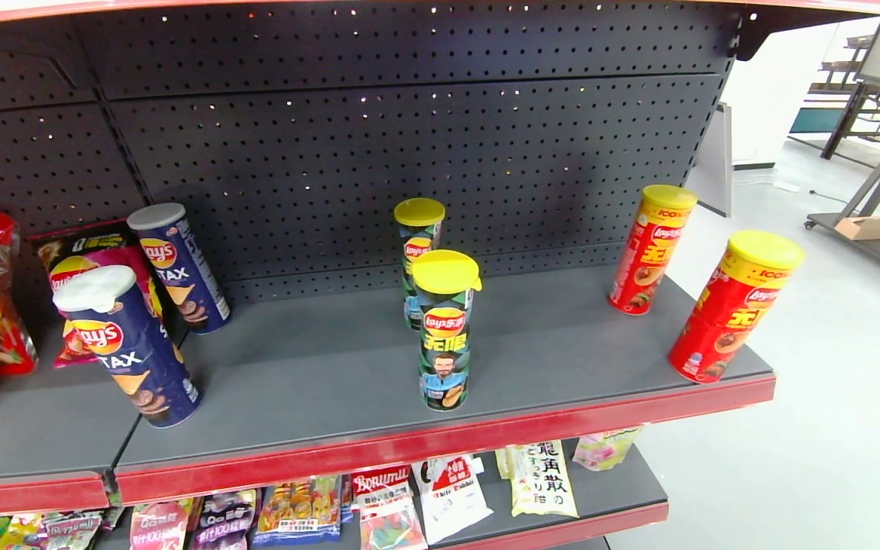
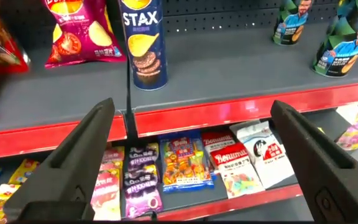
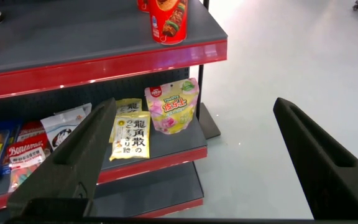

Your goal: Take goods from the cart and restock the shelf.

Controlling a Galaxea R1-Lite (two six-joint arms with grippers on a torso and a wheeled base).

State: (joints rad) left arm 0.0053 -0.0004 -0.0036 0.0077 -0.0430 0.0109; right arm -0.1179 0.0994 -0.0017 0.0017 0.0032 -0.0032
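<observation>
Left wrist view: left gripper [image 2: 192, 104] spread, empty; blue can [image 2: 143, 43] stands beyond it on the shelf [image 2: 229, 68]. Right gripper [image 3: 195, 102] likewise spread, red can [image 3: 168, 22] beyond.

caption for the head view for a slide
Grey metal shelf with red edge holding two navy cylindrical crisp cans, two green cans and two red cans, above colourful snack packets.

The left claw [image 2: 191, 109] stood wide open before the red front edge of the shelf [image 2: 229, 74]. A blue can [image 2: 143, 46] stood upright near that edge.
</observation>
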